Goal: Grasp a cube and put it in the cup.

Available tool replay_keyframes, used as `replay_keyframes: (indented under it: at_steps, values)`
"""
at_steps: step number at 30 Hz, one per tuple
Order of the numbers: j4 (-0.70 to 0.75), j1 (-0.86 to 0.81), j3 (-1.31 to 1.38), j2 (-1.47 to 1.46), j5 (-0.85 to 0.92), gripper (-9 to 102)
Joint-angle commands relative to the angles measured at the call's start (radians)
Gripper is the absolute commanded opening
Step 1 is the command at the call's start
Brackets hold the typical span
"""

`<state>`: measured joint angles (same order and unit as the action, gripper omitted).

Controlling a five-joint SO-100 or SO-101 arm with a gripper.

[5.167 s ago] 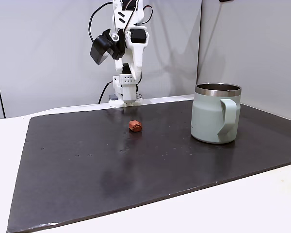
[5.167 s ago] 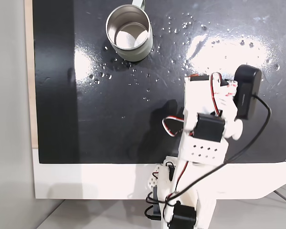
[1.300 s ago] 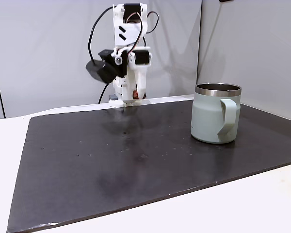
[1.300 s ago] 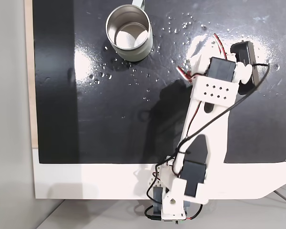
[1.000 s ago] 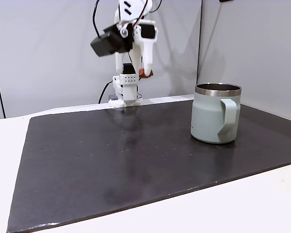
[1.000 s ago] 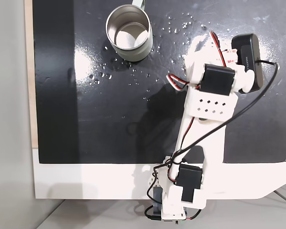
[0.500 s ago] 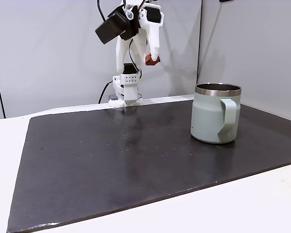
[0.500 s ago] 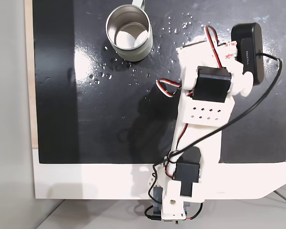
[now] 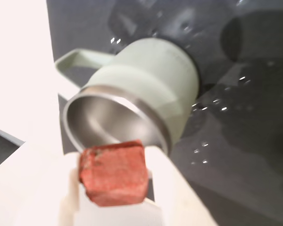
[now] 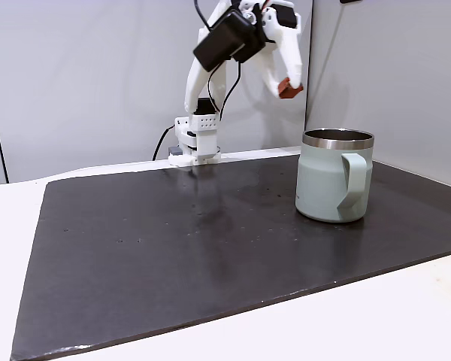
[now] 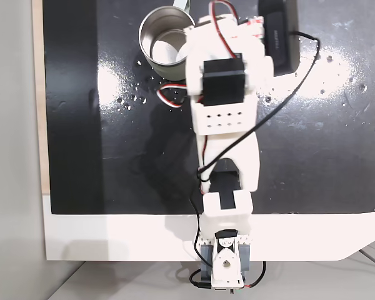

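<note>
In the fixed side view, the counter is a white surface carrying a large dark slate-grey mat (image 10: 173, 248). At the back stands the white arm, which reaches up and to the right. Your white two-fingered hand (image 10: 288, 86) sits high in the air, and it is closed on the small reddish-brown, slightly rounded cube (image 10: 289, 89). The cube hangs above and to the left of the pale sage-green mug with a bare steel rim and loop handle (image 10: 335, 184), which stands upright on the right part of the mat, well below the hand.

In the wrist view, the cube (image 9: 114, 172) fills the lower left, pinched between two white fingers (image 9: 172, 183). The mug's open steel mouth (image 9: 114, 121) lies just beyond it, with the handle pointing left.

In the fixed view from above, the arm covers the right side of the mug's rim (image 11: 156, 34); the cube cannot be seen there.

What could go wrong, as a judgement: if you open the hand here, the cube looks likely to fall short of the opening and land on the mat or strike the steel rim and bounce away. It is light and rounded, so a drop from this height could also make it hop back out. The grip looks shallow, near the fingertips, so a quick swing may shake it loose. Lowering carelessly could knock the hand against the rim and shove the mug.
</note>
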<state>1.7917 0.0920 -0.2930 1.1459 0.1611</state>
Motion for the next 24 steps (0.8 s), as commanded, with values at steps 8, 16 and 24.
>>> replay_keyframes:
  at_steps: [8, 16, 24]
  values:
    - [-0.009, 0.129, 0.23, -0.152, -0.098, 5]
    - [-0.011, 0.183, 0.232, -0.199, -0.11, 5]
    - [0.002, 0.164, 0.232, -0.193, -0.107, 10]
